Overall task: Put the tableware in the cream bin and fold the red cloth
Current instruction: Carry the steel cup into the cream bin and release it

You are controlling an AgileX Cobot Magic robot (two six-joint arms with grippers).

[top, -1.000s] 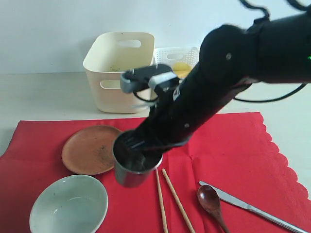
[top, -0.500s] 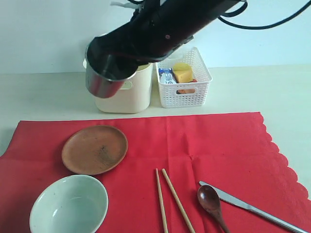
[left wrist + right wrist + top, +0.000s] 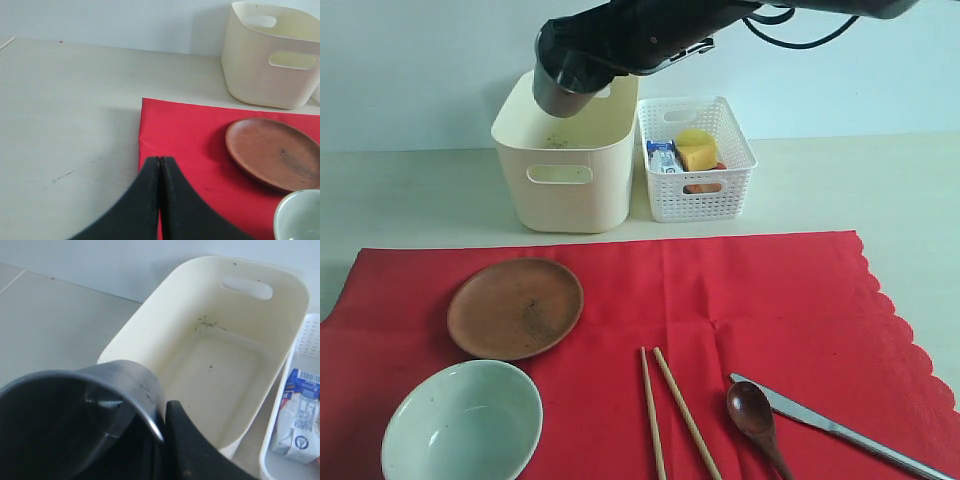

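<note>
The right arm [image 3: 650, 35] is glossy black and rounded, with thin black cables [image 3: 800, 46] looping well behind the right pincer [image 3: 159, 422]. The left pincer [image 3: 160, 161] has smooth, matte-black, tapering fingers [image 3: 185, 210].

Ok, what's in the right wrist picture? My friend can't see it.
The right gripper pinches the rim of a steel cup above the open cream bin, which holds only dark specks. A milk carton sits in the white basket beside it.

White lattice basket [image 3: 705, 203] with yellow cheese wedge [image 3: 700, 157] and milk carton [image 3: 663, 160], on pale table [image 3: 410, 200].
</note>
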